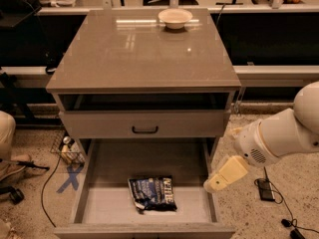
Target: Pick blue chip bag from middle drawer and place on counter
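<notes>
Blue bag [152, 193]: lying flat on the drawer floor, near the front edge and about midway between the side walls, lettering facing up; nothing is touching it.
Drawer [94, 183]: standing pulled out and open from above, its low walls leaving the bag easy to reach from overhead.
Gripper [215, 184]: hanging at the end of the cream arm, over the drawer's right wall about midway along it, beside the bag and apart from it.
Fingers: they are apart; only a pale rounded tip is showing.
Counter [144, 59]: sitting glossy on top of the cabinet, reflecting the light.
Bowl [175, 18]: resting at the counter's back edge, a little right of centre.
Upper drawer front [144, 125]: sitting shut above the open drawer, black handle at its middle.
Step in hand: the approach, as I am judging it; the arm is reaching in from the right and nothing is being gripped.
Next move: the gripper is needing to travel left over the bag, descend inside the walls, and close on the crinkly foil, likely at an edge or a raised fold.
Risk: the flat foil is looking liable to slide along the smooth floor, and the upper drawer front is limiting headroom toward the back.
</notes>
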Motion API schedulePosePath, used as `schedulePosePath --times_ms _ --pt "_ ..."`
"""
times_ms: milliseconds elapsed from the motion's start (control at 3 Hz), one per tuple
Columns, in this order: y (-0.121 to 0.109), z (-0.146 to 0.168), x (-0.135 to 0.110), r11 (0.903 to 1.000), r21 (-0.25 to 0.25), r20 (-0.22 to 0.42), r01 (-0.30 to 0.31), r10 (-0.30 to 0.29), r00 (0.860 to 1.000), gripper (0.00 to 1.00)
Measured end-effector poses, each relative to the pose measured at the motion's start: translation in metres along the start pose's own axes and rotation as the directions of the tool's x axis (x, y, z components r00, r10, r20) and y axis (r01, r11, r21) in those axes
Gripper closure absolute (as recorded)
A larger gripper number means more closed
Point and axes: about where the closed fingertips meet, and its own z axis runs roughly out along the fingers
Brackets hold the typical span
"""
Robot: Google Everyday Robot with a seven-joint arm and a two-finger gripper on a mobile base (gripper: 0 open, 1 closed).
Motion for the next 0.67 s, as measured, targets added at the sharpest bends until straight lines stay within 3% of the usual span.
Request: schedulePosePath --times_ms 333,667 --pt "-0.002 0.027 0.012 0.9997 0.024 -0.024 -0.002 0.002 1.000 0.00" --pt "-0.006 0.076 0.037 0.9985 0.054 -0.073 0.012 -0.008 0.997 0.00"
